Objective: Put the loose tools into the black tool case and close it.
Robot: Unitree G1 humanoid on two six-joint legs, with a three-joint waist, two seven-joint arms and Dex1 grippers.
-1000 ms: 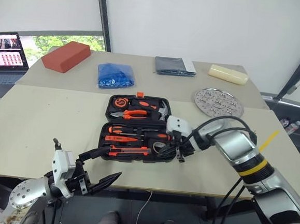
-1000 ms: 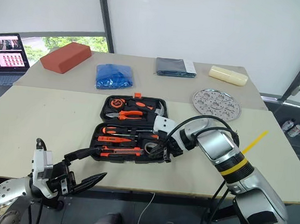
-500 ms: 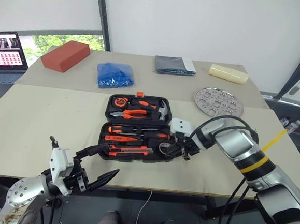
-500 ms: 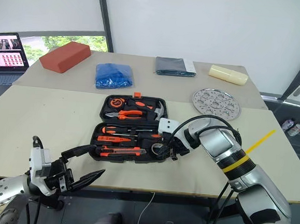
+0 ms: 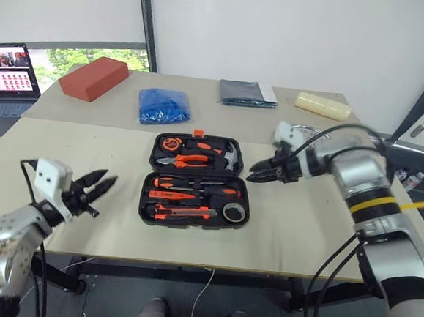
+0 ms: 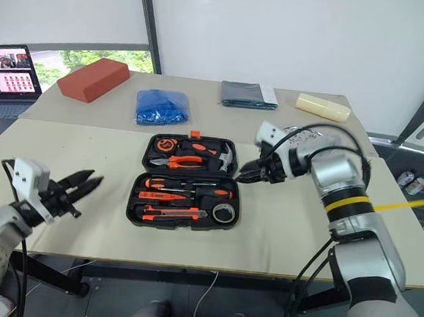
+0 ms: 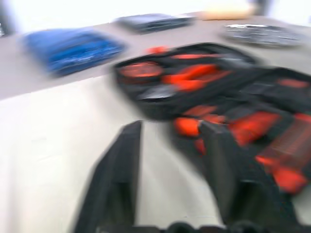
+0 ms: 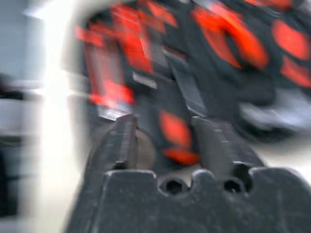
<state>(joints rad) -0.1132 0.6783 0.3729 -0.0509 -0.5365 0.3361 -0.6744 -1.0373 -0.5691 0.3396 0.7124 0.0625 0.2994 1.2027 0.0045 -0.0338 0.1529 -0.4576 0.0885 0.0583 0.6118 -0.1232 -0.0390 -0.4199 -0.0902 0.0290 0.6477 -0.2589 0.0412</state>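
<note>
The black tool case [image 5: 145, 197] lies open at the table's middle. Its near half holds two orange-and-black screwdrivers [image 5: 188, 184], a thin orange tester [image 5: 171, 196], the utility knife [image 5: 184, 213] and the dark tape roll [image 5: 232, 212]. Pliers, a hammer and a tape measure sit in the far half. My left gripper [image 5: 110, 178] hovers over the table to the left of the case, pointing at it, fingers [image 7: 119, 174] apart and empty. My right gripper [image 5: 252, 177] hangs just right of the far half, fingers [image 8: 121, 141] apart with nothing between them.
Along the back of the table lie a red brick [image 5: 93, 78], a blue cloth [image 5: 164, 105], a dark folded cloth [image 5: 246, 93] and a pale yellow block [image 5: 322, 105]. A laptop [image 5: 10, 69] stands at the far left.
My left arm moved back from near the table's front edge to its left side, jaws narrowed. My right gripper left the tape roll at the case's near right corner and moved back.
</note>
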